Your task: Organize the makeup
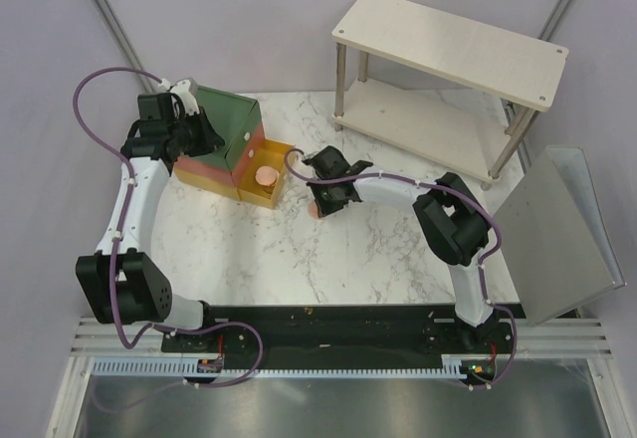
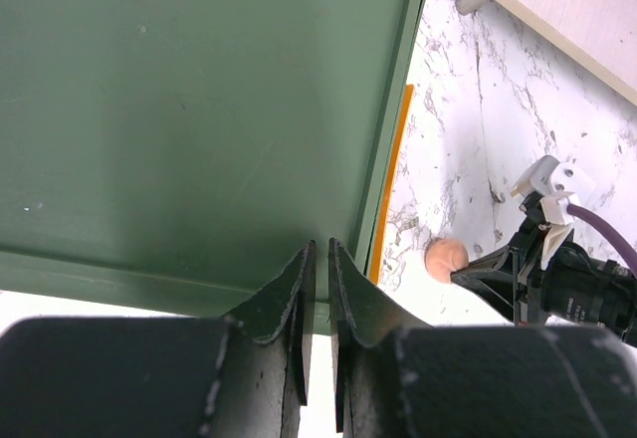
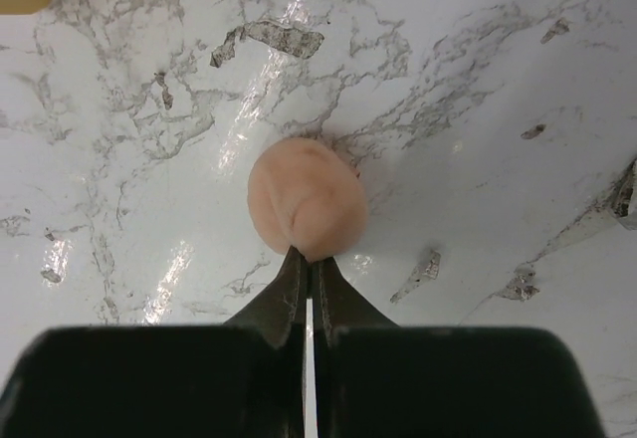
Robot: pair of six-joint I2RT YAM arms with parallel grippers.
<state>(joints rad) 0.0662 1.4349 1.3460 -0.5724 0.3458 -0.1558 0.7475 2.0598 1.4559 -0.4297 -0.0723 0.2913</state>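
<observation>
A soft pink round disc lies on the white marble table, just right of the drawer box. My right gripper is shut on its near edge, and the pinched rim puckers. From above, the right gripper sits over that disc. A second pink disc rests in the box's pulled-out yellow drawer. My left gripper hovers at the edge of the box's green top, jaws almost together with only a slit and nothing seen between them. The other makeup is out of view.
The green, orange and yellow drawer box stands at the back left. A two-level wooden shelf stands at the back right. An open grey bin stands at the table's right edge. The right arm's purple cable loops over the table.
</observation>
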